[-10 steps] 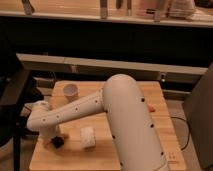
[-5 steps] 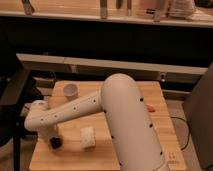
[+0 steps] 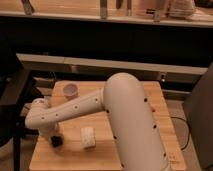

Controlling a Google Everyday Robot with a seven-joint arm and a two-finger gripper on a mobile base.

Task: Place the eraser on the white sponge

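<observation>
The robot's thick white arm (image 3: 125, 115) sweeps from the lower right across a wooden table (image 3: 156, 102) and bends down at the table's front left part. There its dark gripper (image 3: 56, 141) sits low, at or just over the wood. Whether it is spread or pressed together cannot be told. The eraser cannot be told apart from that dark mass, so its exact place is unclear. The white sponge (image 3: 88, 137) lies flat on the table just to the right of the gripper, apart from it, with nothing on its top. A small round cup (image 3: 70, 90) stands farther back, near the table's rear left corner.
</observation>
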